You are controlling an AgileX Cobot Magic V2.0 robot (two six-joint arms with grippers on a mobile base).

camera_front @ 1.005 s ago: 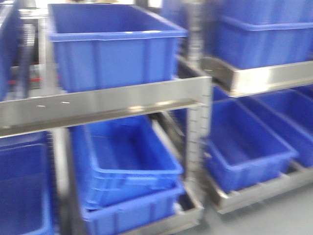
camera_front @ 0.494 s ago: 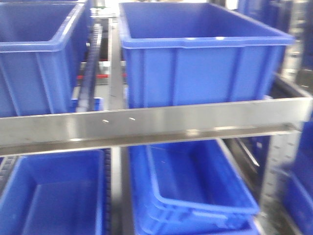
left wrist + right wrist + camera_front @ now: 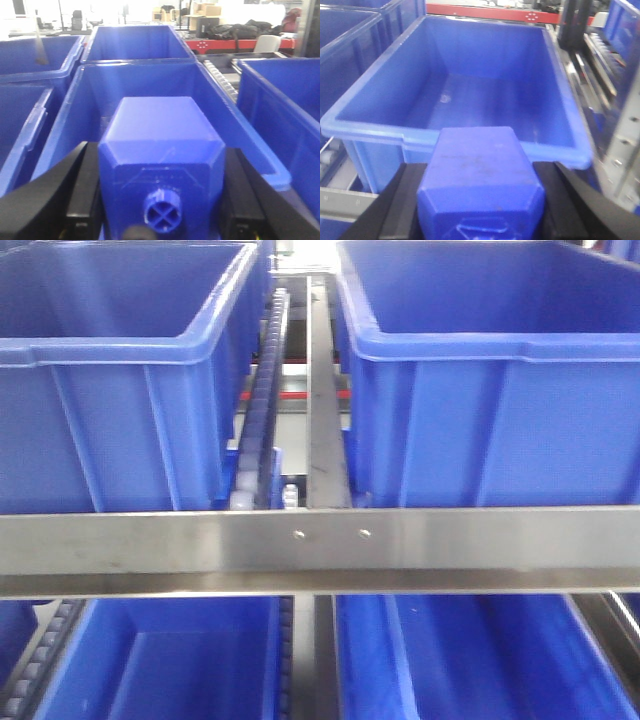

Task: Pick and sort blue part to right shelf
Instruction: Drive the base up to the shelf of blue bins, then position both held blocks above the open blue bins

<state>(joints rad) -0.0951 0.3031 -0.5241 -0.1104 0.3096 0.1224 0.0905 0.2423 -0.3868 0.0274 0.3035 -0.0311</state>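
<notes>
Blue part (image 3: 477, 167) sits gripped between the black fingers (image 3: 406, 200) of your right gripper (image 3: 480, 200), above the near rim of a blue crate (image 3: 370, 131). Front view's swung square onto the shelf rail (image 3: 450, 545) since before. Left gripper (image 3: 162, 192) clamps the studded blue block (image 3: 160, 130).

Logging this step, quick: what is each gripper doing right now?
Left gripper: shut on a blue block with a round stud.
Right gripper: shut on the blue part.
</notes>
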